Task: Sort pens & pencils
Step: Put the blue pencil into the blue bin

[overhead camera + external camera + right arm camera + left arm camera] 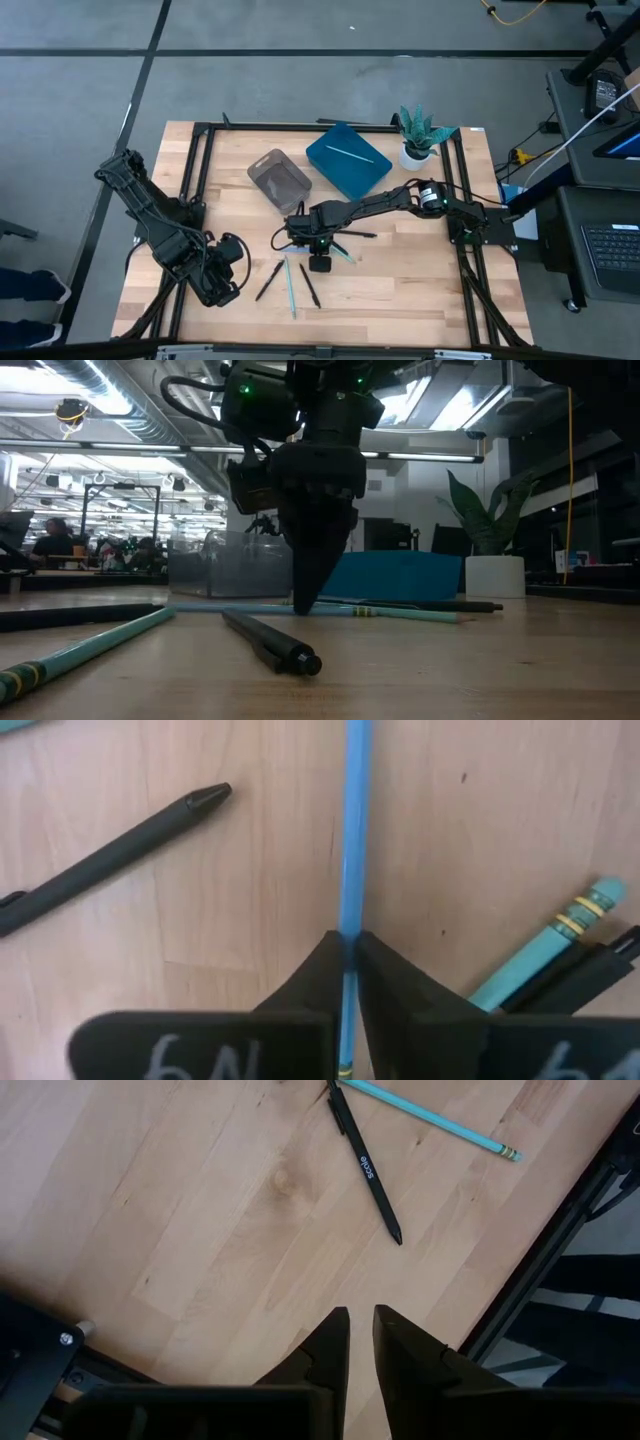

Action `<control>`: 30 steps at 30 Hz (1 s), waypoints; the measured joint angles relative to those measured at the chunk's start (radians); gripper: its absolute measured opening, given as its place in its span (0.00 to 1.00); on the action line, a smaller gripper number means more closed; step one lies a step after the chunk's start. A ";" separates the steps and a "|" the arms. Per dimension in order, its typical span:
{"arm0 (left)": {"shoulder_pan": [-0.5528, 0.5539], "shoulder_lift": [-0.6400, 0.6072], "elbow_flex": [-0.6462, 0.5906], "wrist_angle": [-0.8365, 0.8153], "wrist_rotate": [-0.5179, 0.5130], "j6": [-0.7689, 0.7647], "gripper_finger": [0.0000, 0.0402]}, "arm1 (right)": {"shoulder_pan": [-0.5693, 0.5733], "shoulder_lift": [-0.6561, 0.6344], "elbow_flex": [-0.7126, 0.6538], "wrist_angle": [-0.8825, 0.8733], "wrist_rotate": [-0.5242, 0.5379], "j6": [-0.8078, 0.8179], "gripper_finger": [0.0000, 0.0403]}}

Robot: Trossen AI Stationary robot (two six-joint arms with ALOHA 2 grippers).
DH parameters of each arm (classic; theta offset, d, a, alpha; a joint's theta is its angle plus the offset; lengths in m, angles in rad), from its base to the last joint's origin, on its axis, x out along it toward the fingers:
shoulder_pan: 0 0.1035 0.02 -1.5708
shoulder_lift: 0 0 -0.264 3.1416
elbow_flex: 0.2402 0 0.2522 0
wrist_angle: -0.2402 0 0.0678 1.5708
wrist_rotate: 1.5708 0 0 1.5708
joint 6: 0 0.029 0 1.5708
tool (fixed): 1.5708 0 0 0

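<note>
The right gripper is down at mid-table, pinched on a light blue pencil lying flat among the other sticks. Next seems a straight lift toward the blue tray. The left gripper, narrowly parted, waits near the front left corner.

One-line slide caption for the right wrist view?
Right claw shut on a thin light-blue pencil lying on the wooden table, black pen alongside.
</note>
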 joint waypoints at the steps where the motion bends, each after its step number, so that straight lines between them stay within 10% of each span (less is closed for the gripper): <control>1: 0.000 0.000 0.000 0.000 0.000 0.000 0.11 | 0.000 0.000 0.000 0.000 -0.002 0.002 0.06; 30: 0.000 0.000 0.000 0.000 -0.006 -0.002 0.11 | 0.000 -0.002 0.172 -0.215 0.034 -0.029 0.08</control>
